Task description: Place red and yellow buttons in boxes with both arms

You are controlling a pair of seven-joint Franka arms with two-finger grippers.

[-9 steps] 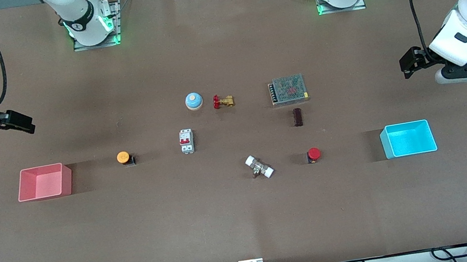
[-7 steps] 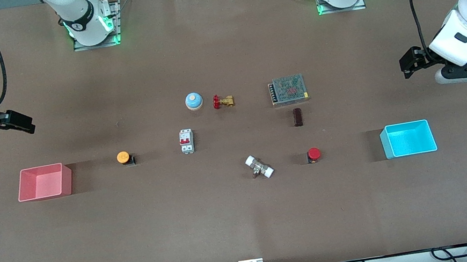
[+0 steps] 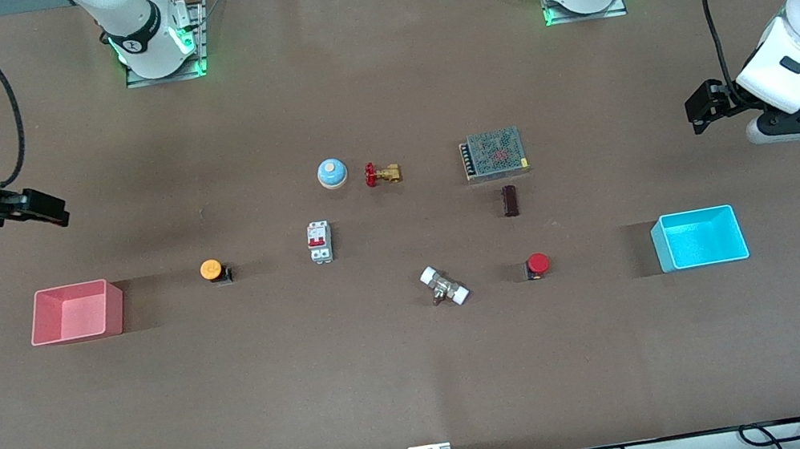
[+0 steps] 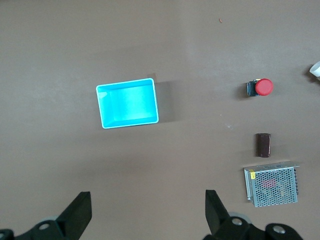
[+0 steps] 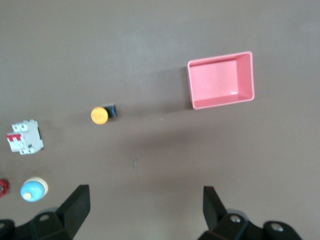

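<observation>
The right gripper (image 3: 44, 209) hangs high over bare table at the right arm's end, above the ground between its base and the pink-red box (image 3: 75, 313), with its fingers (image 5: 76, 204) spread wide and nothing between them. The left gripper (image 3: 701, 106) is likewise up in the air at the left arm's end, jaws apart and empty in the left wrist view.

I judge this the opening reach: neither of the 2 buttons is gripped. The orange-yellow button (image 3: 212, 270) sits on the table near the pink-red box, toward mid-table. The red button (image 3: 537, 264) stands well apart from the cyan box (image 3: 700, 238), also toward mid-table.

Next, each gripper must descend over its nearer button and straddle the cap.

Both boxes look empty.
</observation>
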